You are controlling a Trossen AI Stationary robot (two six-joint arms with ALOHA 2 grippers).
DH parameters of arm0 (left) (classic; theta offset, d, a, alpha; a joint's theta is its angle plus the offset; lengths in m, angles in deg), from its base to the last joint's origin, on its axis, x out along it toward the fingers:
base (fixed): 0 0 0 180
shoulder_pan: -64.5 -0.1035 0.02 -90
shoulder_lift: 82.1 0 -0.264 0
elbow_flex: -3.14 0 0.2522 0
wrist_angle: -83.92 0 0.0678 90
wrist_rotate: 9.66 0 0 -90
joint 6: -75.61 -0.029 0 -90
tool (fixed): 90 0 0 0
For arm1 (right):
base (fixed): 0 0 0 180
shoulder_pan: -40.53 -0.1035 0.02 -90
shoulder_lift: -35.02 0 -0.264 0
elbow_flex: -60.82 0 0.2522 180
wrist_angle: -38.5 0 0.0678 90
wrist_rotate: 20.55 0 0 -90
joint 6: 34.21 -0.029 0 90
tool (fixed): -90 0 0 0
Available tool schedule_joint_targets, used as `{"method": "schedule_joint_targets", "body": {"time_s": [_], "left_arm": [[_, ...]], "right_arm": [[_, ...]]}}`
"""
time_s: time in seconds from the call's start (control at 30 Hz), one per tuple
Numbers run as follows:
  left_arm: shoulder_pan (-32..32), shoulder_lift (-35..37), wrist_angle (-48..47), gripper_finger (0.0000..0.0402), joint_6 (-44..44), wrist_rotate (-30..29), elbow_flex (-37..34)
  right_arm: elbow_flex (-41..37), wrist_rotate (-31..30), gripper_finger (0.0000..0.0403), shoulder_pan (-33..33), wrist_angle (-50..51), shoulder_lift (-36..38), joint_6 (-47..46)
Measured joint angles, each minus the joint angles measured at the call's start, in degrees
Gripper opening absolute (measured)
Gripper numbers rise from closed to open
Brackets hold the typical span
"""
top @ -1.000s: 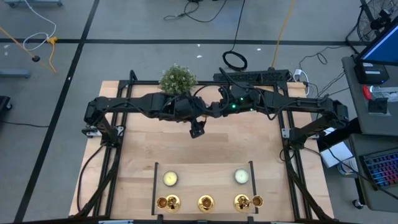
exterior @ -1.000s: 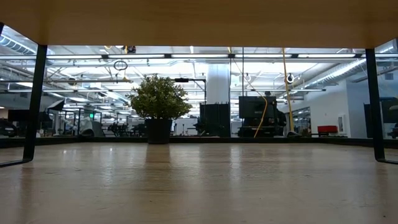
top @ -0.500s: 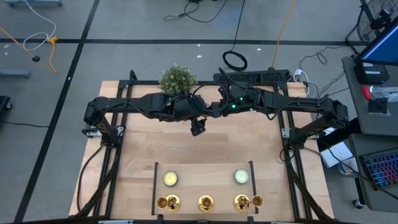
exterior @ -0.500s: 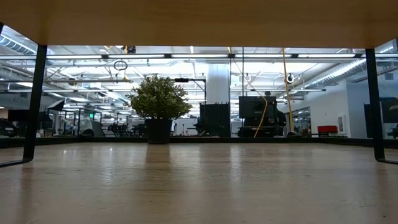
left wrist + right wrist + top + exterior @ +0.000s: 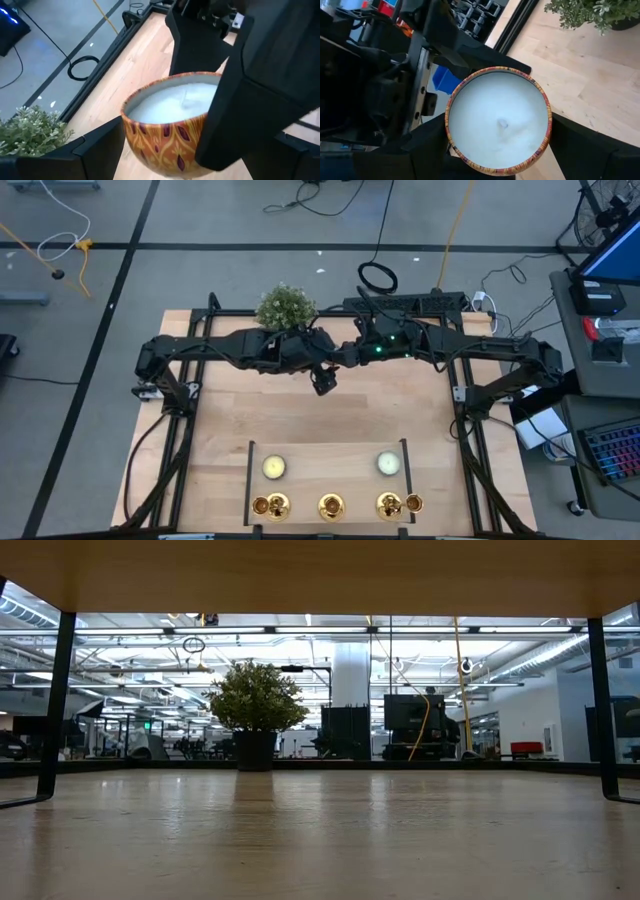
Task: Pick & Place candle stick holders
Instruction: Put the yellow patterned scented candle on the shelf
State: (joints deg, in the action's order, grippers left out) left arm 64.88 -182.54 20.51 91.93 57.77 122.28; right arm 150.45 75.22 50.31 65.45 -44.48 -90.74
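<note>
Above the table's middle, the right gripper (image 5: 495,165) clasps a white candle in a patterned orange cup (image 5: 498,120), the left gripper (image 5: 160,155) spread wide around it.

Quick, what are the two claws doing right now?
Left gripper: open around the candle, not gripping it.
Right gripper: closed on the candle, holding it.
</note>
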Motion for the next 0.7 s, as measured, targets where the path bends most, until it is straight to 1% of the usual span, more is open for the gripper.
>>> {"method": "schedule_joint_targets", "body": {"time_s": [0.47, 0.6, 0.7], "left_arm": [[-0.3, -0.3, 1.1, 0.0351, 5.5, 0.5, 0.0], [-0.6, -0.3, 2.2, 0.0351, 7.8, 0.6, 0.0], [-1.1, -0.3, 3.3, 0.0351, 8.8, 1.7, 0.0]], "right_arm": [[0.0, -0.2, 0.0304, 0.0, 0.3, 0.3, 0.7], [0.0, -1.2, 0.0304, 0.0, 0.3, 0.3, 0.8], [0.0, -1.2, 0.0304, 0.0, 0.4, 0.3, 1.1]]}}
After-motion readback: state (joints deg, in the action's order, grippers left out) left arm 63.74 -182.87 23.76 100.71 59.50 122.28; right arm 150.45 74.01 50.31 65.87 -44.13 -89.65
